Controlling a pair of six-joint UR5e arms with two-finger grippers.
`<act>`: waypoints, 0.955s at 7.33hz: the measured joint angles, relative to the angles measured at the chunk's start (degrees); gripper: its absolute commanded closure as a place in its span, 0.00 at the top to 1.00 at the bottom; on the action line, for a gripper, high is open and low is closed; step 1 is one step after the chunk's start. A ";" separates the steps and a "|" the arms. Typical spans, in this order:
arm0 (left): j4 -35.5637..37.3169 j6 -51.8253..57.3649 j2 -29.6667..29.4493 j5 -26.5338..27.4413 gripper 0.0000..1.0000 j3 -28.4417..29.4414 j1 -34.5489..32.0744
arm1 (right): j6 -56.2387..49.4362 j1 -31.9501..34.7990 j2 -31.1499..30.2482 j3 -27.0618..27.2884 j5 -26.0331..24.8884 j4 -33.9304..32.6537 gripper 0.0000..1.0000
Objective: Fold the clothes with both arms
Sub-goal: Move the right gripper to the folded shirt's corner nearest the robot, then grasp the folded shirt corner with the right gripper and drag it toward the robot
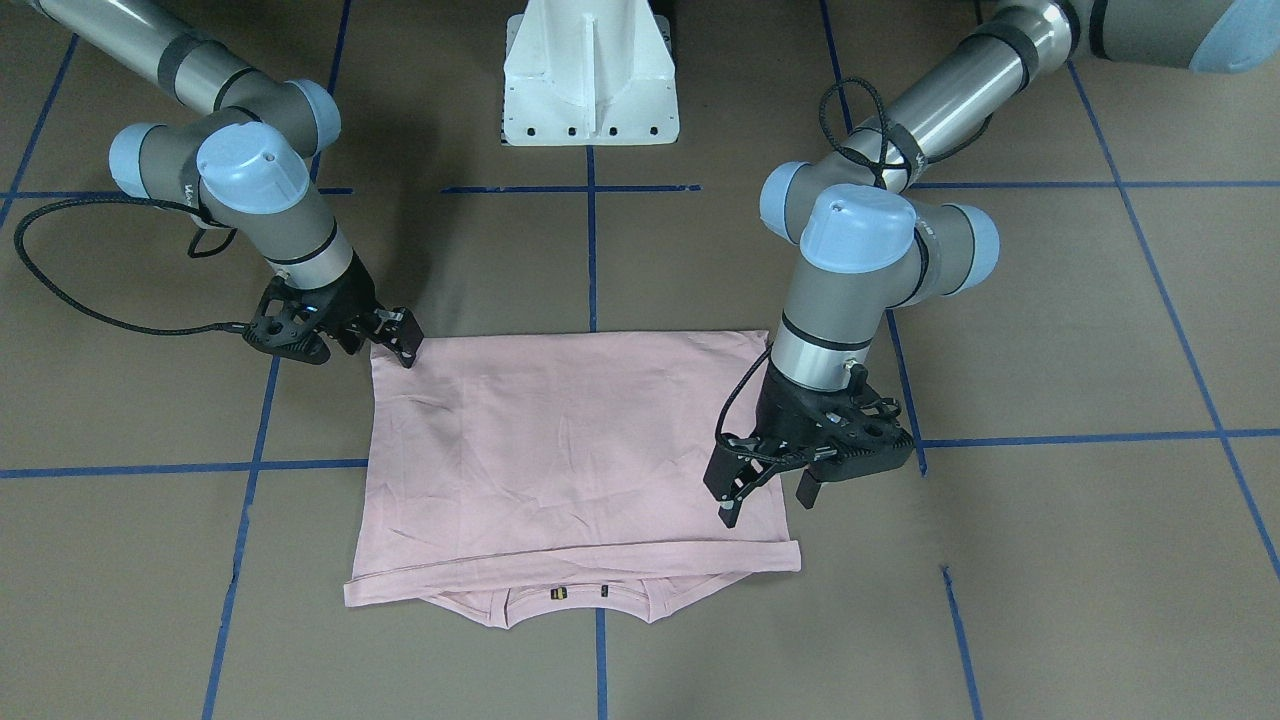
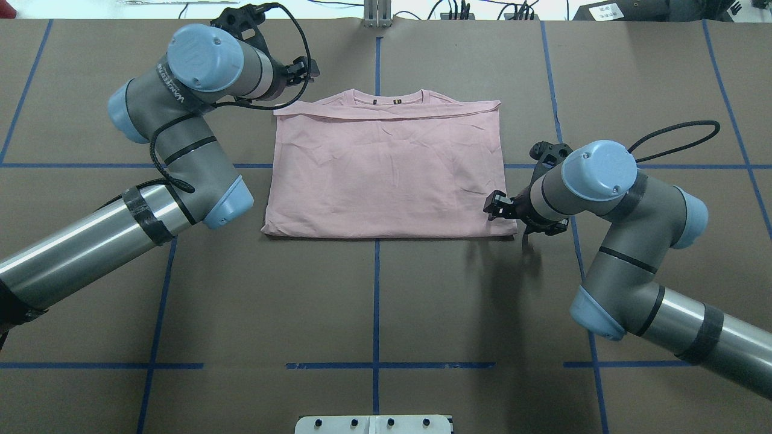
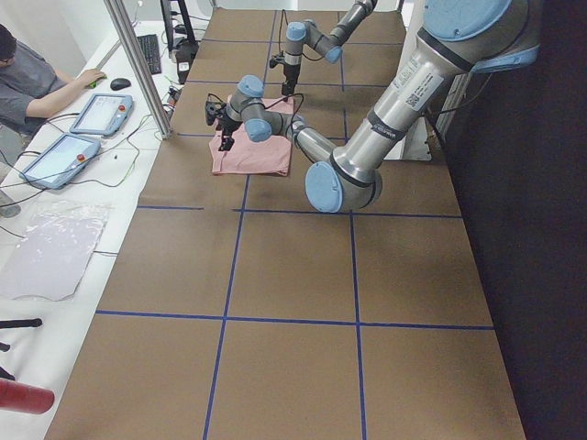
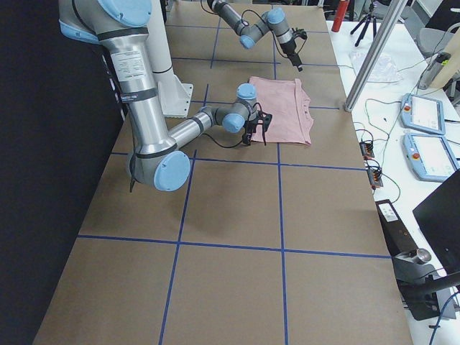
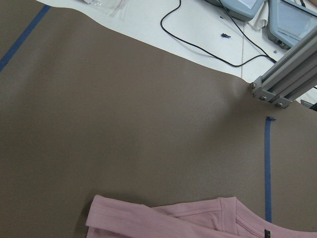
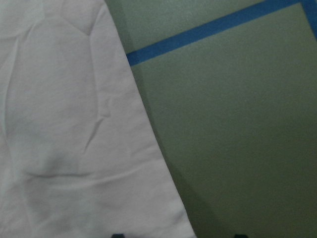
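The clothes are one pale pink T-shirt (image 2: 386, 169) lying flat as a folded rectangle, plain side up, with its collar (image 1: 560, 598) at the edge far from the robot. My left gripper (image 1: 767, 503) hovers open over the shirt's far corner on my left, holding nothing; in the overhead view the left gripper (image 2: 301, 67) sits by that corner. My right gripper (image 1: 398, 345) is low at the near corner on my right, open. In the right wrist view its two fingertips (image 6: 117, 235) straddle the shirt (image 6: 74, 124) edge.
The white pedestal base (image 1: 590, 80) stands behind the shirt. Blue tape lines (image 2: 376, 301) grid the brown table. A person (image 3: 37, 78) sits at a side desk with control tablets (image 3: 96, 115), beside an aluminium post (image 3: 138, 64).
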 measured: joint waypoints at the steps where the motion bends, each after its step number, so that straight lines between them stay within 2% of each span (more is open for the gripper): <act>1: 0.00 -0.02 -0.01 0.00 1.00 0.01 0.00 | -0.02 -0.31 0.01 0.04 -0.09 0.02 0.00; 5: -0.08 -0.03 0.31 0.02 1.00 0.09 0.01 | -0.23 -1.02 -1.62 3.25 0.19 -0.04 0.00; 7: -0.03 -0.06 0.31 0.05 1.00 -0.18 0.04 | -0.39 -3.55 -6.95 11.38 0.63 -3.13 0.00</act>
